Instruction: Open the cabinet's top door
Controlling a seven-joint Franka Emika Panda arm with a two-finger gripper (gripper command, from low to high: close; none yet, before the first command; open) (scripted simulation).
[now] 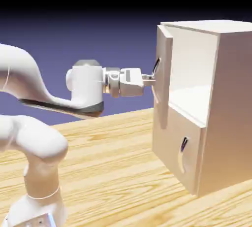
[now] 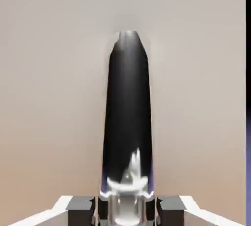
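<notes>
Pale beige, the tall flat top door [image 1: 164, 85] stands swung open at the cabinet's upper front; my two-finger gripper [image 1: 154, 80] grips its curved silver handle [image 2: 128, 107]. Next, I'd release and retreat.

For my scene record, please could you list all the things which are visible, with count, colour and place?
cabinet: one, pale beige, standing on the table at the exterior view's right
top door: one, beige, on the cabinet, open
bottom door: one, beige, on the cabinet below, closed
handles: two, shiny metal, one on each door
table: one, yellowish wood, under the cabinet
backdrop: one, blue-violet, black at top, behind everything
arm: one, white with dark parts, at the exterior view's left
gripper: one, white with grey tips, closed on the top door's handle
</notes>
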